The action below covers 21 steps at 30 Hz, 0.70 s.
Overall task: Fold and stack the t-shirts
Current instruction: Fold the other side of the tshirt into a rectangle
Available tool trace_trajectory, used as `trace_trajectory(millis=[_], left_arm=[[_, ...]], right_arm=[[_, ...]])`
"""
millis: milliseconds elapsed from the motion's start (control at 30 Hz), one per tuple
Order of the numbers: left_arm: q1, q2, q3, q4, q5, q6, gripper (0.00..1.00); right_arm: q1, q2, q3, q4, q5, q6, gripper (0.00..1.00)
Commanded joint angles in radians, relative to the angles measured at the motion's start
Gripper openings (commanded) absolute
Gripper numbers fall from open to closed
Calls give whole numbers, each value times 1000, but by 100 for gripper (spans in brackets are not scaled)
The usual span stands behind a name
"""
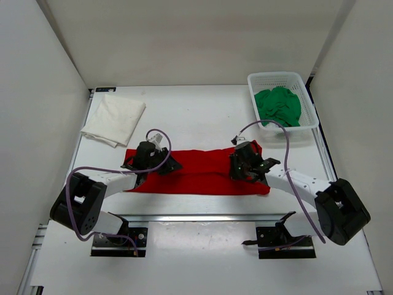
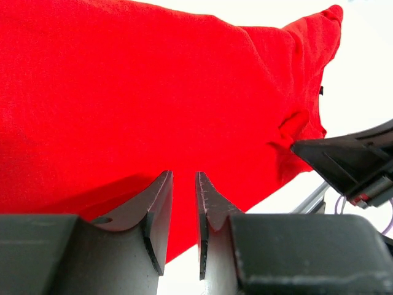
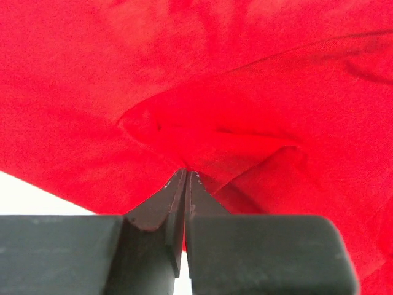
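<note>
Two grippers stand over the red t-shirt (image 1: 202, 171), which lies spread as a long band across the middle of the table (image 1: 196, 117). Left gripper (image 2: 184, 178), at the band's 9 o'clock end: jaws slightly parted, nothing between them. Right gripper (image 3: 185, 173), toward 3 o'clock: jaws closed, pinching a raised pucker of red cloth. Farther off, a folded white t-shirt (image 1: 115, 118) lies at 10 o'clock. The green t-shirt (image 1: 279, 106) sits crumpled in a white basket (image 1: 276, 76) at 2 o'clock.

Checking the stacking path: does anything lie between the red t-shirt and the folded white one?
Nothing visible does. Only bare table lies between the red t-shirt and the white t-shirt; the basket with the green t-shirt stands far right.
</note>
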Motion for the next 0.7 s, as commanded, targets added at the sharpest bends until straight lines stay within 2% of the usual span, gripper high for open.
trace_trajectory(millis=[0,33,67,100,133,300,400,567,667], left_arm=[[15,-36,27,0,32,1,31],[14,-36,27,0,31,4,32],[12,-46,20,3,28,4,32],[11,-44,17,8,26,1,32],[12,-43,11,12,35,-1,32],[9,-35,-4,29,38,-7,32],[8,-37,-9,26,41,1,32],[11,-29,-9,28,35,-1,32],[6,-21,-19,35,37,-4,32]], right_arm=[[34,-67,39,-74,-18,51,1],[50,-72,39,-94,46,51,4],[54,-89,28,-85,65,44,13],[43,-89,11,-74,62,39,21],[16,-86,5,-57,32,30,25],[-46,-16,11,-25,11,-4,34],[-51,24,13,-2,-30,-13,35],[-19,77,33,16,-36,-4,31],[-9,69,27,32,-53,13,20]])
